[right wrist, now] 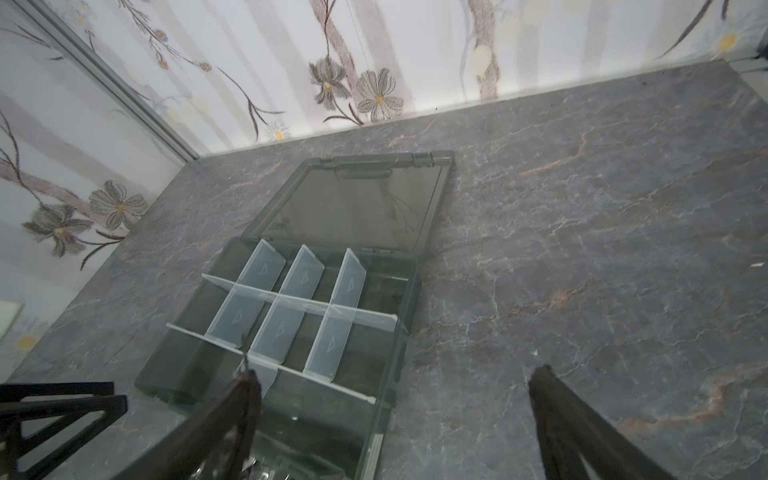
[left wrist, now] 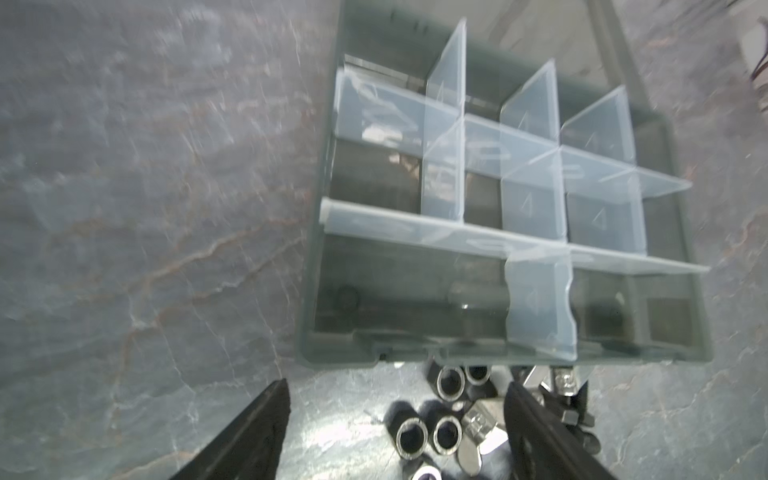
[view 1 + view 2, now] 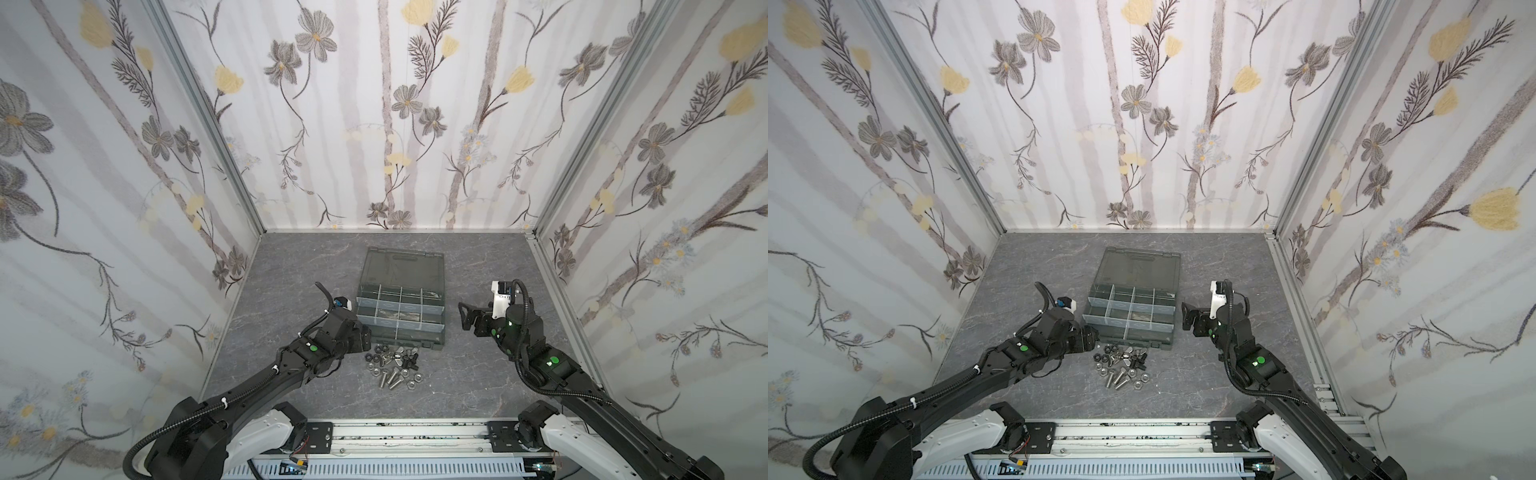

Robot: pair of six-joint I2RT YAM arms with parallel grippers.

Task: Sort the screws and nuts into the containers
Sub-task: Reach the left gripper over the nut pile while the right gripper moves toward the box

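The containers are compartments split by pale dividers in a dark grey case, whose lid lies open flat behind it. Just in front of the case is a pile: silver screws, and hex nuts mixed with wing nuts. My left gripper is low at the pile's left end, open, with several nuts and a wing nut lying beyond its fingertips. My right gripper hangs open beside the case's right side, holding nothing.
Grey marbled tabletop enclosed by flowered walls on three sides. A metal rail with both arm bases runs along the front edge. Bare floor lies left and right of the case.
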